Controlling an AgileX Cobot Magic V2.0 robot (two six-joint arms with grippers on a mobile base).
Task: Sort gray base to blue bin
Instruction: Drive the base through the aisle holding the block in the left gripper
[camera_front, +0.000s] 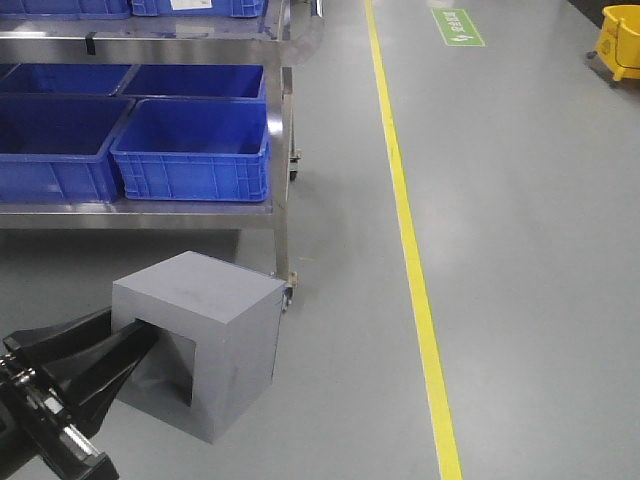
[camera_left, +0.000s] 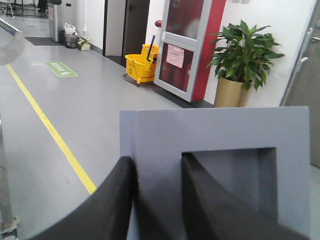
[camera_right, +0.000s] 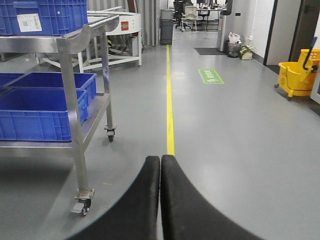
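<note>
The left gripper (camera_left: 157, 167) is clamped on one wall of the gray base (camera_left: 165, 132), one finger inside the recess, so the cube can be carried. The right gripper (camera_right: 160, 167) is pressed together and empty. Farther away, the blue bin (camera_front: 190, 175) stands on the steel cart (camera_front: 283, 150).

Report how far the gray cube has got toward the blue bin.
Done: left gripper clamps a wall of the gray cube, one finger inside its recess. In hand: cube held short of the cart. Left: set it into the blue bin. Right gripper shut, empty.
</note>
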